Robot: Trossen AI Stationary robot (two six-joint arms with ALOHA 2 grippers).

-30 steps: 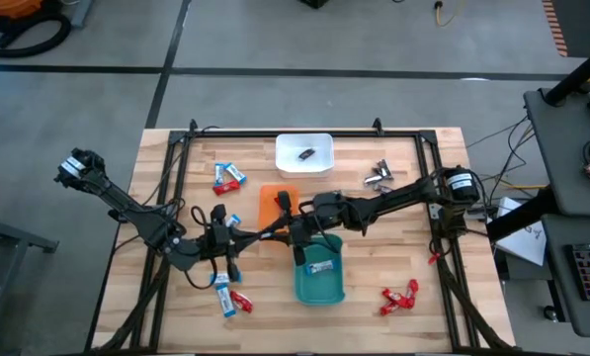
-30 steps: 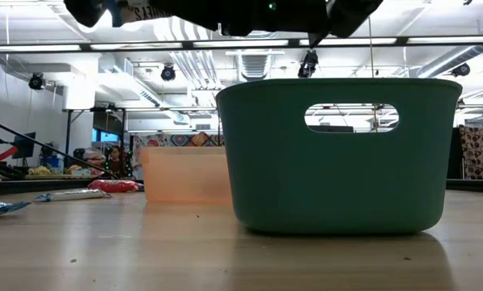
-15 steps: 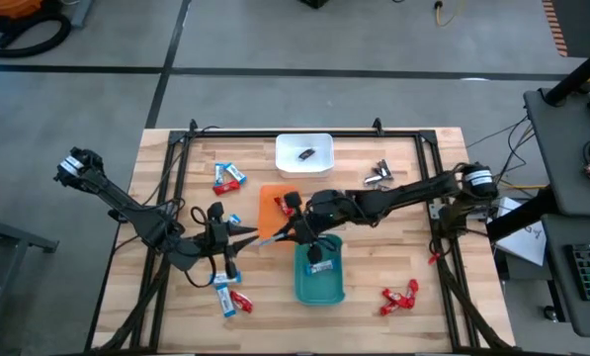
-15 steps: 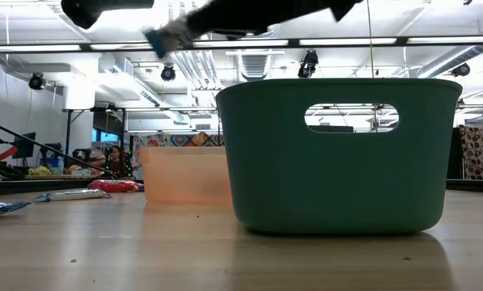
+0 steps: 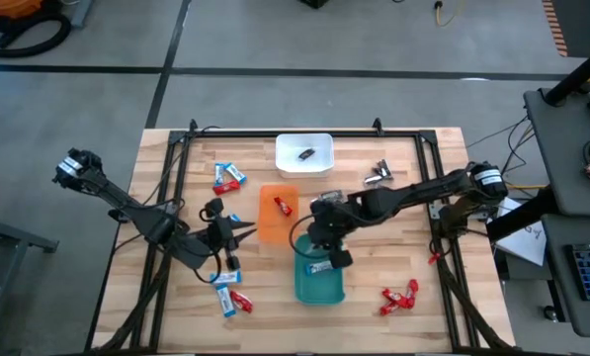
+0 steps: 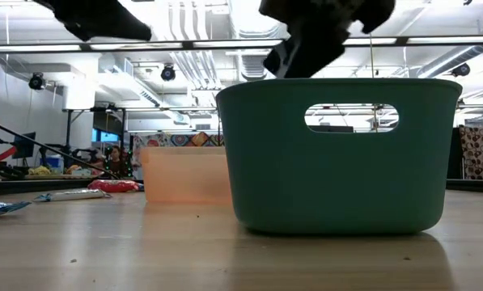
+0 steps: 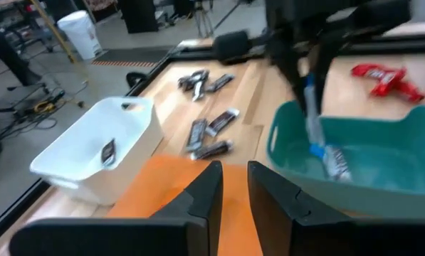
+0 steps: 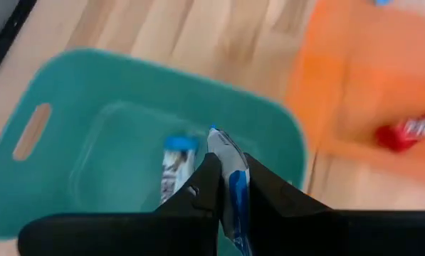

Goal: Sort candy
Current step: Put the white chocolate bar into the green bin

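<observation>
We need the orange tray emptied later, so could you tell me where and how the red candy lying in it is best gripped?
Grip the red candy across its narrow middle, coming straight down from above. It lies flat and alone on the orange tray floor, clear of the walls, so fingers fit on either long side.

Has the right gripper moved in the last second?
Yes. The right gripper, holding a blue-and-white candy, shifted from beside the orange tray to over the teal bin.

You are looking at a brightly, evenly lit scene where ceiling strip lights [image 6: 225, 42] are glaring in the low view, shadows are staying soft, and both wrist views are smearing with blur.
</observation>
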